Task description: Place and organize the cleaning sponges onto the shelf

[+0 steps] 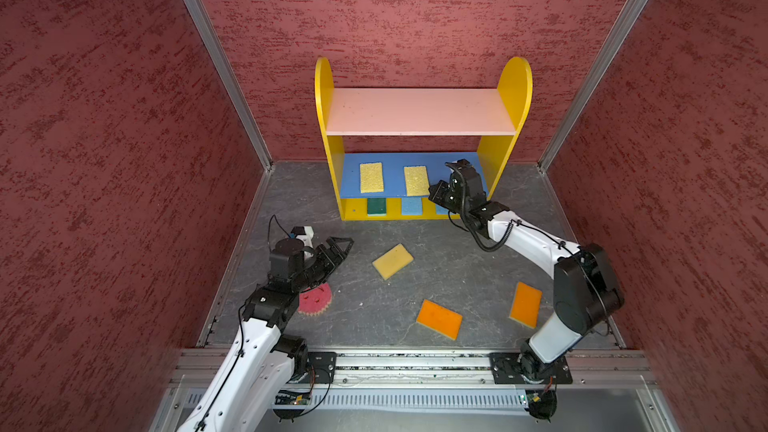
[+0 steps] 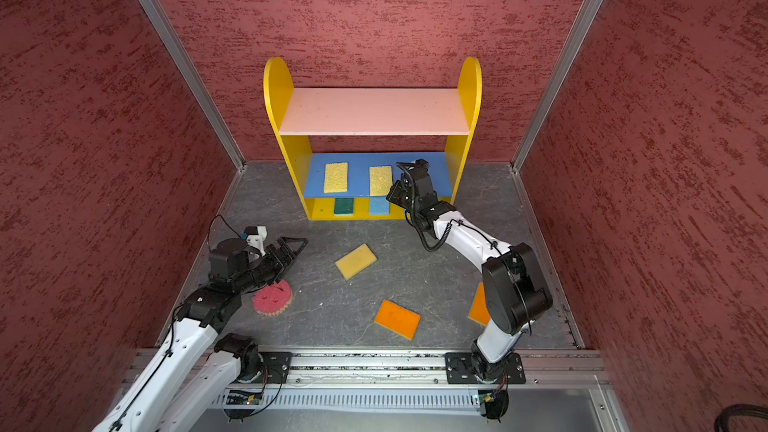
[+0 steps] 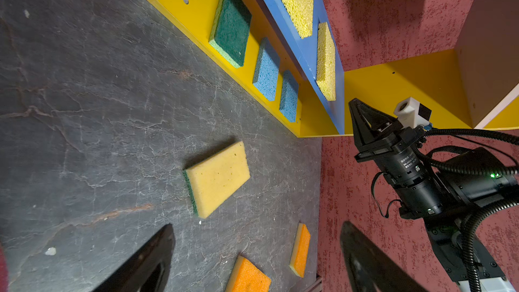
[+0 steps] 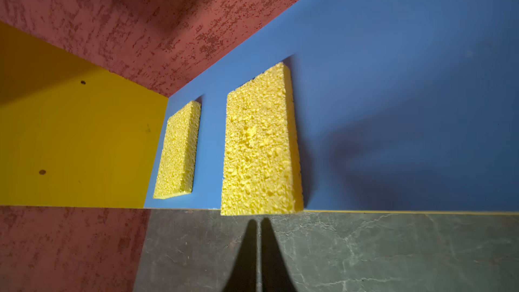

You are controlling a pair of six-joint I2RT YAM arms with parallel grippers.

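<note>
Where the right arm (image 2: 517, 288) crosses, 1 orange sponge (image 2: 478, 307) shows only half.

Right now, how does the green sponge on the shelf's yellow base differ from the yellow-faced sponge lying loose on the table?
The green sponge lies scourer side up; the yellow-faced sponge lies foam side up, its green layer underneath. The green sponge sits on the shelf's yellow base, square to its front edge; the yellow-faced sponge lies askew on the table. Both are flat two-layer rectangles, and neither is held.
</note>
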